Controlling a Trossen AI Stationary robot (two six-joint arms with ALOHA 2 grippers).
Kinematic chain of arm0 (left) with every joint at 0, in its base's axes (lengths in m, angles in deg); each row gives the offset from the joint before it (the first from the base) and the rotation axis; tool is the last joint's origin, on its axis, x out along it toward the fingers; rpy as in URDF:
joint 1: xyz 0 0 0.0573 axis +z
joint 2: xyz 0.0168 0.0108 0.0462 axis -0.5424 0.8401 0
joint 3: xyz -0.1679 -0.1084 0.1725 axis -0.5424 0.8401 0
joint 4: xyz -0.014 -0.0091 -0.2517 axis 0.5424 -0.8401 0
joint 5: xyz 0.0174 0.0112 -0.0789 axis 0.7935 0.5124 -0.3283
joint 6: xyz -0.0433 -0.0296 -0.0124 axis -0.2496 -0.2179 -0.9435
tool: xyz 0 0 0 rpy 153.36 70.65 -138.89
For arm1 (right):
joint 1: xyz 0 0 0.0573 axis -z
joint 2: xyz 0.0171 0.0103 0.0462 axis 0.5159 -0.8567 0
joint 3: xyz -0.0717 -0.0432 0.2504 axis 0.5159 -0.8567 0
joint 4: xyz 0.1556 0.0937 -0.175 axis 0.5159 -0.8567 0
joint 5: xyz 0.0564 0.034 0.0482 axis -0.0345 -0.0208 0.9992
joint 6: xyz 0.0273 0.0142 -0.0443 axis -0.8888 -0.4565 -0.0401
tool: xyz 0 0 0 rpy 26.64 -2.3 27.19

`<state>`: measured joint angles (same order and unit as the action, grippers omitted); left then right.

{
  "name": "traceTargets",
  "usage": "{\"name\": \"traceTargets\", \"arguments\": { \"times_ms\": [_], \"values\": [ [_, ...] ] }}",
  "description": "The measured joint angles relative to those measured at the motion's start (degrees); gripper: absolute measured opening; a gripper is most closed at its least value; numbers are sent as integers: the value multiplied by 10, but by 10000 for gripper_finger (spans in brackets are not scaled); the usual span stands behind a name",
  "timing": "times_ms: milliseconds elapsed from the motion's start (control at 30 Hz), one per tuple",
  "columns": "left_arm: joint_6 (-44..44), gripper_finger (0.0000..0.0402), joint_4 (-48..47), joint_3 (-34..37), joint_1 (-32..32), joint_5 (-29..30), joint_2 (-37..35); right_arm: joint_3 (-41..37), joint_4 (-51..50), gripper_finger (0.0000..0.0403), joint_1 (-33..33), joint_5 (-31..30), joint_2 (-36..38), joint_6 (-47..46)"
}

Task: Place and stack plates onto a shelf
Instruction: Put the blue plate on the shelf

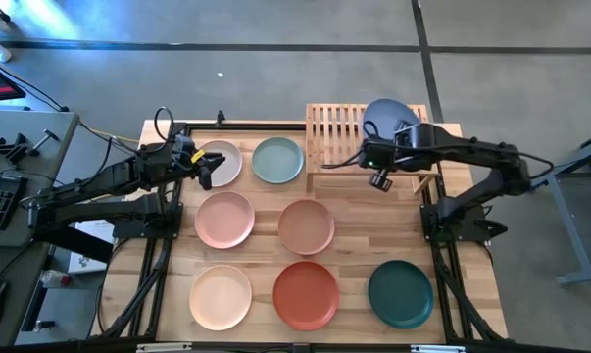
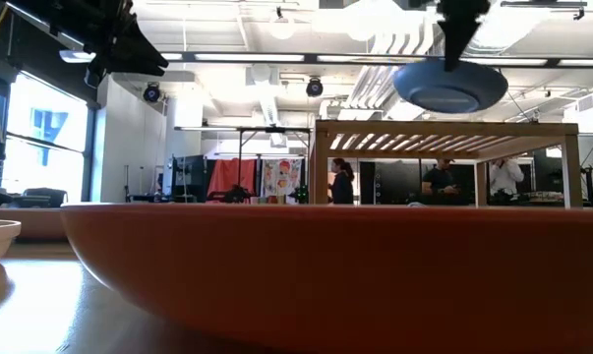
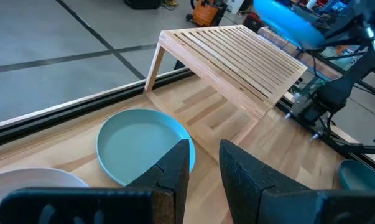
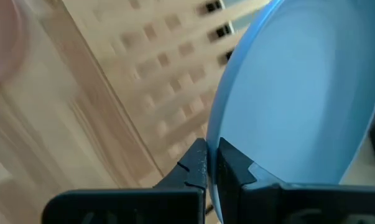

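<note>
Blue plate [image 1: 383, 118]: rim clamped in right gripper [image 4: 210, 163], held clear above the slatted shelf [image 1: 339, 132], over its right part. Left gripper [image 3: 203, 163]: fingers slightly apart, empty, above off-white plate [image 1: 221, 163], beside pale sage plate [image 1: 277, 160]. On surface [image 1: 354, 265]: pink [image 1: 224, 219], tan-pink [image 1: 306, 226], peach [image 1: 220, 296], orange-red [image 1: 306, 294], dark green [image 1: 400, 293] plates, all apart

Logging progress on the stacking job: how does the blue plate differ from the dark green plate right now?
The blue plate is pinched at its rim by the right gripper and held in the air above the shelf; the dark green plate lies flat on the table, untouched. Both are round and look equal in size.
</note>
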<state>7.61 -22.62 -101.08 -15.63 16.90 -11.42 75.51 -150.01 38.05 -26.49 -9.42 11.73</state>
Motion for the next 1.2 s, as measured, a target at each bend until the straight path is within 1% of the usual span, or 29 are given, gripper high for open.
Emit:
{"name": "traceTargets", "arguments": {
  "times_ms": [167,333,467,633,767,900,1067,1200],
  "values": [
    [0,76,0,0,0,1,0,-56,0,0,31,10,6,17],
    [-1,76,0,0,0,1,0,-93,0,0,62,7,6,25],
    [-1,76,0,0,0,1,0,-106,3,0,73,13,6,33],
    [-1,76,0,0,0,1,0,-116,24,0,84,45,5,57],
    [-1,76,0,0,0,2,0,-116,31,0,87,41,4,60],
    [-1,76,1,0,0,1,0,-116,32,0,98,82,4,60],
    [-1,76,1,0,0,1,0,-116,37,0,126,141,4,66],
    [-1,76,1,0,0,1,0,-116,46,0,144,155,4,73]
  ]
}}
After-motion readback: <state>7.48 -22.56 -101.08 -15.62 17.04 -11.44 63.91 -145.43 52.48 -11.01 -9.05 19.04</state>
